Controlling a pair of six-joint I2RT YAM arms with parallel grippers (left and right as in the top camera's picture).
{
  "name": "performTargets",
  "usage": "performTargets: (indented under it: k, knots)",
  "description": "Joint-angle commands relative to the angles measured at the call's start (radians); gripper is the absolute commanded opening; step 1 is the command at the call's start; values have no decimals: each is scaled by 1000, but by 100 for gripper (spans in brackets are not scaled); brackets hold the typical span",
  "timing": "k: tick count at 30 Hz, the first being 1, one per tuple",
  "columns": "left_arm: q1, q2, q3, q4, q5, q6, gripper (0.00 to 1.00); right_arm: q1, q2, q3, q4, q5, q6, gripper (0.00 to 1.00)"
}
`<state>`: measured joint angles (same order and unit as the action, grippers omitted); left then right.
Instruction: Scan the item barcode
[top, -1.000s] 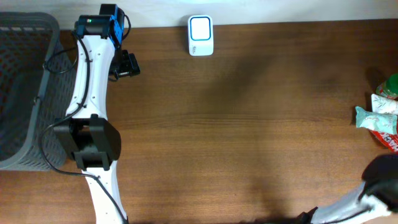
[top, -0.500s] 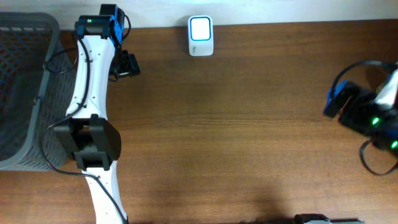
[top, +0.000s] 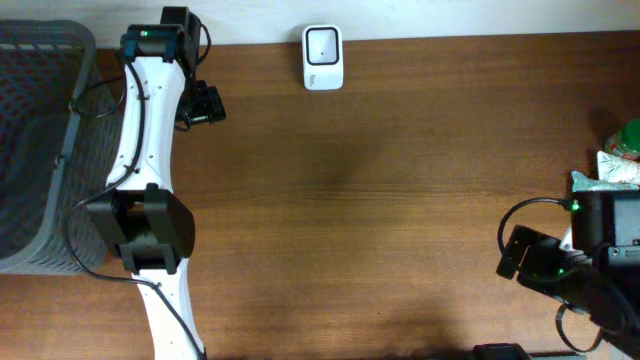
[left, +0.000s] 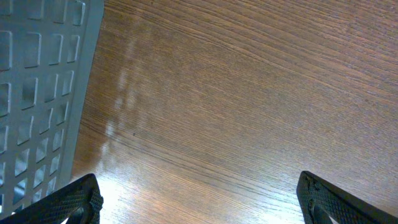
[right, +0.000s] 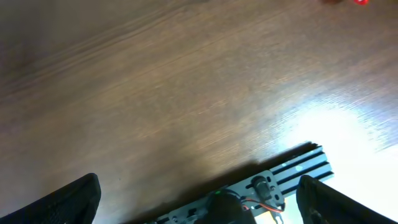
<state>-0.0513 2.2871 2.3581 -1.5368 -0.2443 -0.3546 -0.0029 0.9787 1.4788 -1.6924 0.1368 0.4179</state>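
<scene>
Picking the wrapped item at the overhead frame's right edge calls for the right gripper, fingers apart and empty like the left gripper, to leave its barcode uncovered for the scanner at top centre.

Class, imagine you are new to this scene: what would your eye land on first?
Most likely the long white left arm down the left side, beside a grey basket. Then the small white scanner at the far edge, and bright packets at the right edge by the dark right arm.
</scene>
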Motion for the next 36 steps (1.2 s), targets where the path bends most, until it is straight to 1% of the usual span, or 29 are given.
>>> performTargets:
  k: [1, 3, 5, 6, 8, 10, 12, 17, 20, 25, 27, 29, 32, 34, 36]
  knots:
    - [-5, -13, -2, -1, -14, 4, 99, 10, 23, -6, 25, 18, -2, 99]
    - [-5, -13, -2, -1, -14, 5, 99, 9, 22, -32, 125, -5, -4, 99]
    - [-5, -13, -2, -1, -14, 5, 99, 9, -36, -128, 272, -71, -124, 99]
    - [-5, -13, -2, -2, -14, 5, 99, 9, -96, -210, 359, -116, -196, 99]
    - [-5, -13, -2, -1, -14, 4, 99, 9, -232, -401, 550, -161, -250, 99]
    - [-5, -13, -2, -1, -14, 5, 99, 10, -364, -620, 766, -210, -251, 99]
    - [-5, -13, -2, -2, -14, 5, 99, 10, -544, -893, 1017, -249, -257, 99]
    - [-5, -13, -2, -1, -14, 4, 99, 10, -827, -1272, 1398, -321, -257, 99]
    - [-5, -13, -2, -1, -14, 5, 99, 10, -904, -1358, 1496, -320, -257, 99]
    - [-5, -13, -2, -1, -14, 4, 99, 10, -967, -1390, 1554, -290, -257, 99]
    - [-5, -13, -2, -2, -14, 4, 99, 10, -975, -1439, 1656, -287, -257, 99]
    - [-5, -13, -2, -1, -14, 4, 99, 10, -975, -1469, 1705, -286, -257, 99]
    - [-5, -13, -2, -2, -14, 4, 99, 10, -975, -1473, 1698, -250, -257, 99]
    - [-5, -13, -2, -2, -14, 4, 99, 10, -975, -1473, 1617, -203, -257, 99]
    - [-5, -13, -2, -1, -14, 5, 99, 9, -975, -1473, 1617, -203, -257, 99]
